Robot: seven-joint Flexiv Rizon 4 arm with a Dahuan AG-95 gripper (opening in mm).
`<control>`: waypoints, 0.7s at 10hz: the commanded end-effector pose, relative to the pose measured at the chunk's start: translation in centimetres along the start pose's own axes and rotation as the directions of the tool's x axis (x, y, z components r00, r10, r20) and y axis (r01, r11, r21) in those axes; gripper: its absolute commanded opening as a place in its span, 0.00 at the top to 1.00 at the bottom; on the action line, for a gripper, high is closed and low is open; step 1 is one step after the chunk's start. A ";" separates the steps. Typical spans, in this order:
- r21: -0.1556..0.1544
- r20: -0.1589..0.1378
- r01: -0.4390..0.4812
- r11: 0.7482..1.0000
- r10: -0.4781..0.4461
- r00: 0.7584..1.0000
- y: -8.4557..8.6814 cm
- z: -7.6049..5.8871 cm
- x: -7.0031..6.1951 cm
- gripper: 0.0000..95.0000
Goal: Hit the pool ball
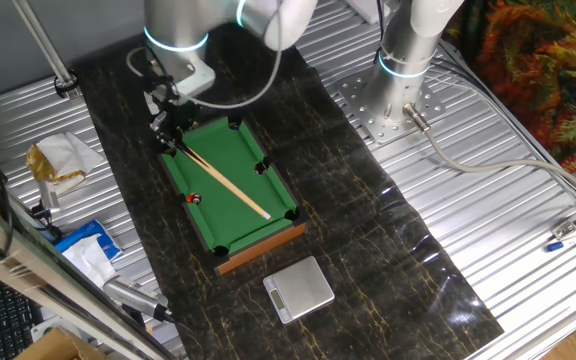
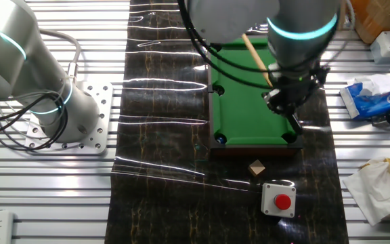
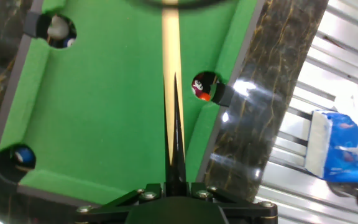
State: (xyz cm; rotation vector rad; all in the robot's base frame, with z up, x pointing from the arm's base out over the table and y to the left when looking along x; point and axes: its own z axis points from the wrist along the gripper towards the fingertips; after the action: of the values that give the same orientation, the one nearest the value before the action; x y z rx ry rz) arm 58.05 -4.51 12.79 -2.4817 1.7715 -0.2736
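The green mini pool table (image 1: 230, 200) stands on a dark marbled mat; it also shows in the other fixed view (image 2: 246, 102) and fills the hand view (image 3: 104, 106). The pool ball (image 3: 201, 88), red with a white spot, sits at the side pocket on the right rail, just right of the cue; in one fixed view it shows (image 1: 194, 198) by the left long rail. My gripper (image 3: 174, 84) is shut on the wooden cue stick (image 3: 169, 43), which lies along the felt (image 1: 230, 187). The gripper hangs over the table's far end (image 1: 168, 128) (image 2: 284, 102).
A white ball (image 3: 58, 28) sits in a side pocket and a blue ball (image 3: 22, 155) in a corner pocket. A small scale (image 1: 300, 288) lies before the table. A red button box (image 2: 279, 200) and a wooden cube (image 2: 256, 167) lie near. A blue packet (image 3: 331, 146) and a second arm's base (image 1: 398, 100) stand aside.
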 end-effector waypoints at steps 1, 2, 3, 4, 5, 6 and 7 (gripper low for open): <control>0.006 -0.040 0.002 1.000 -0.002 0.999 0.1 0.7 -0.1 1.00; 0.006 -0.045 0.000 1.000 0.001 0.999 0.2 1.0 -0.1 1.00; 0.008 -0.051 -0.005 1.000 0.005 0.999 0.3 1.4 -0.2 1.00; 0.015 -0.051 -0.009 1.000 0.009 0.999 0.3 1.9 -0.2 1.00; 0.025 -0.054 -0.013 1.000 0.014 0.998 0.4 2.5 -0.3 1.00; 0.029 -0.053 -0.013 1.000 0.015 0.998 0.5 2.7 -0.3 1.00; 0.030 -0.054 -0.014 0.999 0.016 0.998 0.5 2.8 -0.3 1.00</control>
State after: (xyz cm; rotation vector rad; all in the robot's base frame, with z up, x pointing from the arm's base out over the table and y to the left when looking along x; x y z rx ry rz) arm 58.22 -4.57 9.70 -2.4562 1.7888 -0.3774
